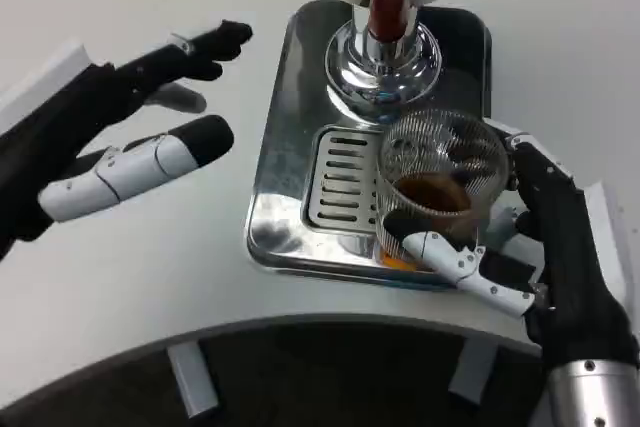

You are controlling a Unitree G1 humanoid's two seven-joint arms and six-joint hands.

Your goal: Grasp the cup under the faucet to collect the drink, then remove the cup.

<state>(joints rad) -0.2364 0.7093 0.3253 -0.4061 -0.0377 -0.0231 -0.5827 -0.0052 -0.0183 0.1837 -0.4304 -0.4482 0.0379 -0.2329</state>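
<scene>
Right robot hand (520, 247) is gripping the upright ribbed cup (440, 182) above the drip tray (290, 147), just below-right of the faucet (385, 2), while the left robot hand (130, 137) is hovering spread, well apart.

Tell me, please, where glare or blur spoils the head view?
Head view: glare whitens the chrome dispenser base and the steel drip tray; the ribbed glass cup in the right hand glints but stays readable; the left hand looks slightly soft; the table is evenly lit.
</scene>
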